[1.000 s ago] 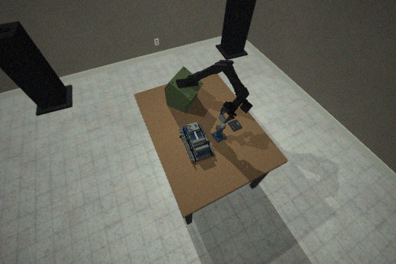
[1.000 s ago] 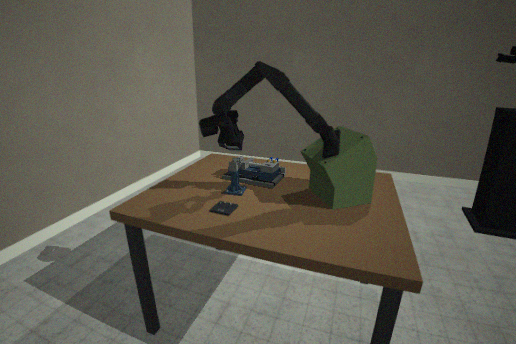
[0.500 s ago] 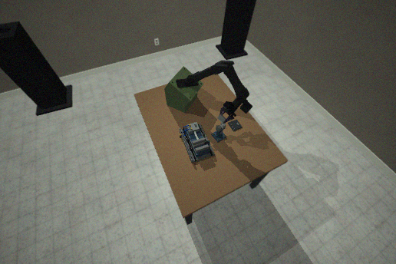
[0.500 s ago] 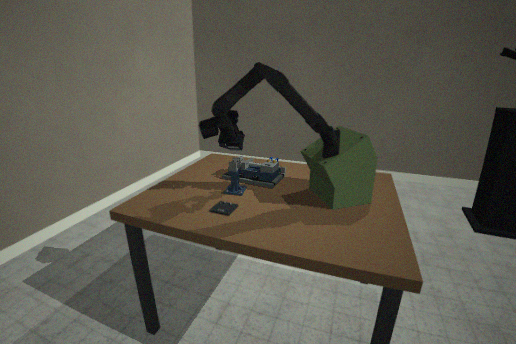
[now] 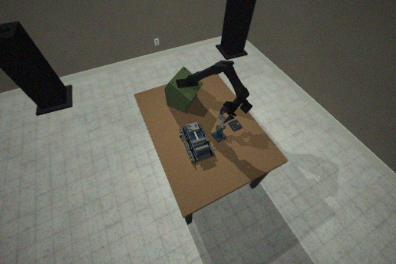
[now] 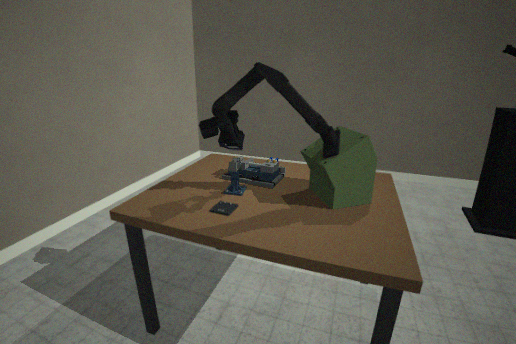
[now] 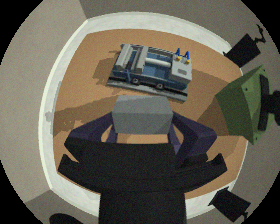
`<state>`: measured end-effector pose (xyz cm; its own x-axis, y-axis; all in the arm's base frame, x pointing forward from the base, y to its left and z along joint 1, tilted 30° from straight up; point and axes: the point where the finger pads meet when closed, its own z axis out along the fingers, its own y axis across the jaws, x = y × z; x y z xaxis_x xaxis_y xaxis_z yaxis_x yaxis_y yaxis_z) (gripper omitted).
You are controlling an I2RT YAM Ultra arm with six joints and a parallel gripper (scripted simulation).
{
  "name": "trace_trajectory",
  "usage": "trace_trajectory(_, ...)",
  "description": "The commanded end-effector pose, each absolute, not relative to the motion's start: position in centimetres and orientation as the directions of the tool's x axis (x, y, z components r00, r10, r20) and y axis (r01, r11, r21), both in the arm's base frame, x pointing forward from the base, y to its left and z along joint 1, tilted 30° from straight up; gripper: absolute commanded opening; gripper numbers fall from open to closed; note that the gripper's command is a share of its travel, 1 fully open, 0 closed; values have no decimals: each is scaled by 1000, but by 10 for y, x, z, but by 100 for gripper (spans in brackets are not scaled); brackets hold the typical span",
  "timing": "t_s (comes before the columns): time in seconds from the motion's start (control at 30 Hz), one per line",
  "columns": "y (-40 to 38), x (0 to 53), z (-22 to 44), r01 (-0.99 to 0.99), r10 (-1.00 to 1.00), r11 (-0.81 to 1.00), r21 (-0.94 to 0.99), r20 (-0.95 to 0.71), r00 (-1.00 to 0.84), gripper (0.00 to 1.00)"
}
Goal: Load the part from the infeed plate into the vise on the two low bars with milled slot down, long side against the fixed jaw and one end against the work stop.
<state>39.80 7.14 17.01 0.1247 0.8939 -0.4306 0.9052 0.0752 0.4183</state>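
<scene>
The part, a plain grey block, is held crosswise between the purple fingertips of my gripper, high above the table. Its slot is not visible. The vise stands open beyond the block in the wrist view. Its fixed jaw is at the left end there, and the other jaw is on the rod. The work stop is too small to tell. The V-block on its blue stand is below the gripper, hidden in the wrist view. The infeed plate is bare.
The green arm base stands on the wooden table. Blue and yellow fittings stick up at the vise's cylinder end. The V-block stand is between the vise and the infeed plate.
</scene>
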Motion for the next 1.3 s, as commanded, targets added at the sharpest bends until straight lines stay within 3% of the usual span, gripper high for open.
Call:
trace_trajectory(0.0, 65, 401, 198, 881, 884, 67, 467, -438, 165, 0)
trace_trajectory(1.27, 66, 402, 193, 886, 882, 70, 459, -443, 160, 0)
